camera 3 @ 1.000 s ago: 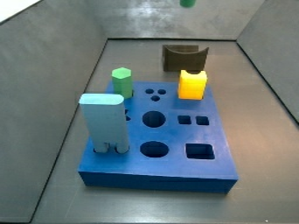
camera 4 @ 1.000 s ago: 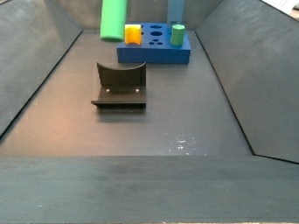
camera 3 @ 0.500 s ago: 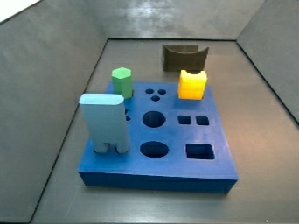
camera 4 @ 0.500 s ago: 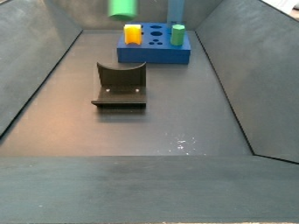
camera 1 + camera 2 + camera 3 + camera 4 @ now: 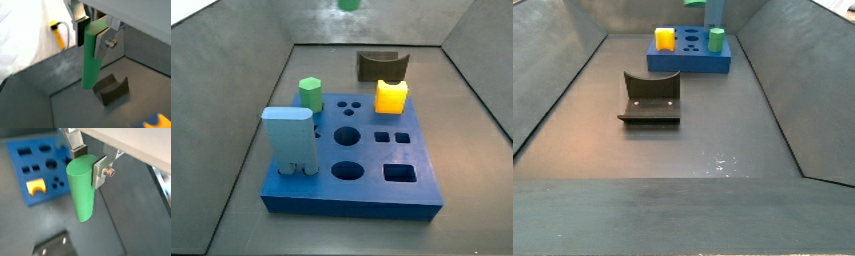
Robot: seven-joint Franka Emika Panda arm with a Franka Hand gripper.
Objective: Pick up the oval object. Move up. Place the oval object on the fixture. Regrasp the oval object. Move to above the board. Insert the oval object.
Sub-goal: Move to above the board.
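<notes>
In both wrist views my gripper (image 5: pixel 91 33) (image 5: pixel 89 162) is shut on the upper end of the oval object (image 5: pixel 91 62) (image 5: pixel 81 190), a smooth light-green peg that hangs tilted, high in the air. One silver finger (image 5: pixel 101 44) presses its side. Far below it stand the dark fixture (image 5: pixel 112 90) (image 5: pixel 53 246) and the blue board (image 5: pixel 30 159). In both side views only the peg's lower tip (image 5: pixel 349 4) (image 5: pixel 692 2) shows at the upper edge, above the fixture (image 5: pixel 381 66) (image 5: pixel 651 98) and the board (image 5: pixel 358 165) (image 5: pixel 691 62). The gripper itself is out of frame there.
On the board stand a yellow notched block (image 5: pixel 392 96) (image 5: pixel 667 39) (image 5: pixel 35 187), a short green hexagonal peg (image 5: pixel 310 93) (image 5: pixel 716 39) and a pale blue upright block (image 5: pixel 289 140) (image 5: pixel 714 10). Sloping grey walls (image 5: pixel 567 90) enclose the floor.
The peg has risen until only its tip shows at the top of the side views, and it has shifted sideways. Nothing on the floor or the board has moved.
</notes>
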